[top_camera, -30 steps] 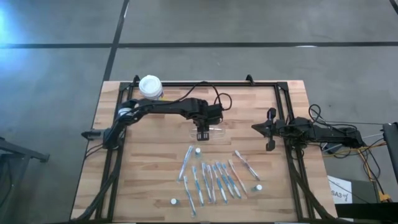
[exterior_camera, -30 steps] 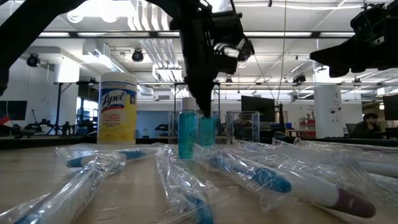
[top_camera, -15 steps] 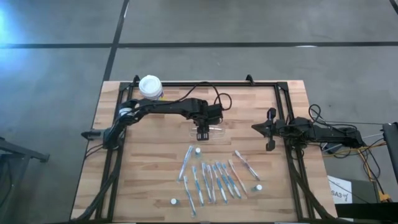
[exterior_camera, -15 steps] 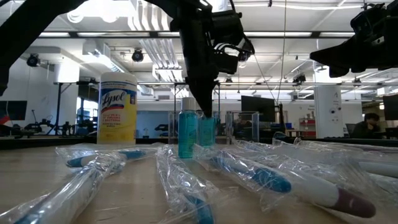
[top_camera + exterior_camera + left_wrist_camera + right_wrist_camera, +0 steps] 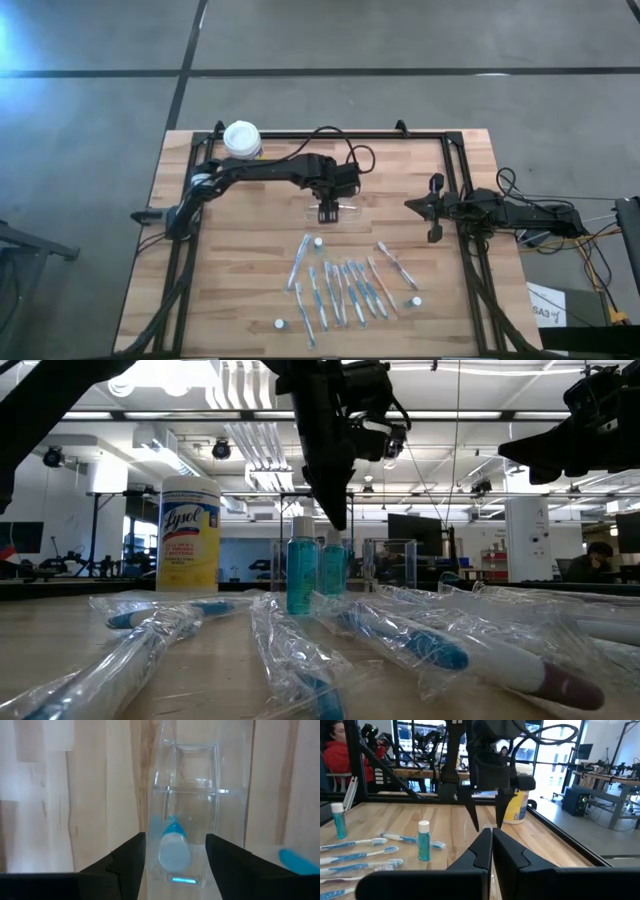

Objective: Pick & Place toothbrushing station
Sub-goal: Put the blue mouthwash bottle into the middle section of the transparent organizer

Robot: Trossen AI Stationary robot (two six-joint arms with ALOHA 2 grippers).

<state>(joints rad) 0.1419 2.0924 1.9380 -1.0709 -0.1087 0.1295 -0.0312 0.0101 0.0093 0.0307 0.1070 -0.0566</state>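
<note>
open left pincer straddles a small bottle inside the clear holder; lifting carelessly could tip it. right pincer closed.

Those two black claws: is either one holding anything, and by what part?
Nothing is held. The left gripper stands open above a white-capped blue bottle in the clear holder; the right gripper is shut, empty.

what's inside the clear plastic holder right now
One small blue bottle with a white cap stands in the clear holder, below the open left claw. The compartment beyond it looks empty.
</note>
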